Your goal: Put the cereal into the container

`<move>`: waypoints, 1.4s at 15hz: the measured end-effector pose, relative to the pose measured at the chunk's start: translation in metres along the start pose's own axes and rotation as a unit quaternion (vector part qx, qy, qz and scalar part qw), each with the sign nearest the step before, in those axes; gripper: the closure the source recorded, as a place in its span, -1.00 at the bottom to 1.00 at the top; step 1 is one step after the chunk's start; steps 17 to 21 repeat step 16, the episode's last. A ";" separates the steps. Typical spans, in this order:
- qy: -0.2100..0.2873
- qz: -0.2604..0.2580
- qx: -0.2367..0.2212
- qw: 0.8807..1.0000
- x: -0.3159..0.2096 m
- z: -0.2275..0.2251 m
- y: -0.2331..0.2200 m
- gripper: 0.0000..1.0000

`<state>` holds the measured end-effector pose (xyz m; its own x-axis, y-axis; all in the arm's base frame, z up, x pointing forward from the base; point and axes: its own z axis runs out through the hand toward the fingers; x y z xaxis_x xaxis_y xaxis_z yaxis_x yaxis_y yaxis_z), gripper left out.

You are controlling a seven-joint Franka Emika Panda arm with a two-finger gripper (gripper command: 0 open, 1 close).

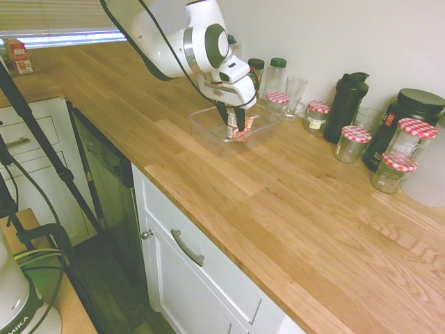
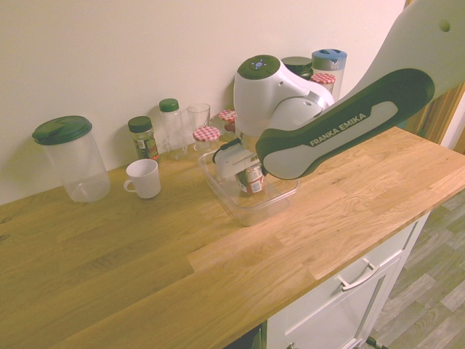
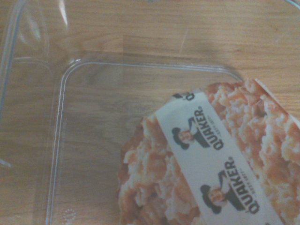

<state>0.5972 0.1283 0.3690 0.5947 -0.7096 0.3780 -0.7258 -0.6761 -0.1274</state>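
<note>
One cereal cup (image 3: 206, 159); one claw (image 1: 235, 125), narrowed, gripping it; one clear container (image 2: 251, 217) around the cup.

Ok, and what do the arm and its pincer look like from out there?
The arm is glossy white with dark green panels, rounded joints, "FRANKA EMIKA" lettering along one link, and a thin black cable running down it. The pincer has a white body and dark fingers.
</note>
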 end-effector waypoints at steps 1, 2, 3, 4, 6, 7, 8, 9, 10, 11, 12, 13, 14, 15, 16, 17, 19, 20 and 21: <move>-0.001 -0.002 -0.001 1.000 -0.001 0.000 -0.001 -1.00; -0.001 -0.002 -0.001 1.000 -0.001 0.000 -0.001 -1.00; -0.002 -0.002 -0.001 1.000 0.000 0.000 -0.001 -1.00; -0.004 -0.001 -0.001 1.000 0.001 0.000 0.000 -1.00; -0.010 0.002 -0.003 1.000 0.003 0.001 0.002 -1.00; -0.015 0.007 -0.009 1.000 0.005 0.002 0.004 -1.00; -0.027 0.021 -0.020 0.999 0.006 0.003 0.006 -1.00; -0.044 0.032 -0.030 0.998 0.008 0.002 0.007 -1.00; -0.059 0.040 -0.036 0.997 0.010 0.000 0.007 -1.00; -0.078 0.050 -0.041 0.995 0.012 -0.003 0.006 -1.00; -0.101 0.058 -0.046 0.992 0.013 -0.007 0.007 -1.00; -0.120 0.063 -0.046 0.990 0.014 -0.013 0.009 -1.00; -0.127 0.068 -0.042 0.989 0.017 -0.022 0.010 -1.00; -0.118 0.070 -0.032 0.990 0.020 -0.034 0.013 -1.00; -0.098 0.072 -0.011 0.993 0.023 -0.050 0.018 -1.00; -0.098 0.072 -0.011 0.993 0.023 -0.050 0.018 -1.00; -0.098 0.072 -0.011 0.993 0.023 -0.050 0.018 -1.00; -0.098 0.072 -0.011 0.993 0.023 -0.050 0.018 -1.00; -0.098 0.072 -0.011 0.993 0.023 -0.050 0.018 -1.00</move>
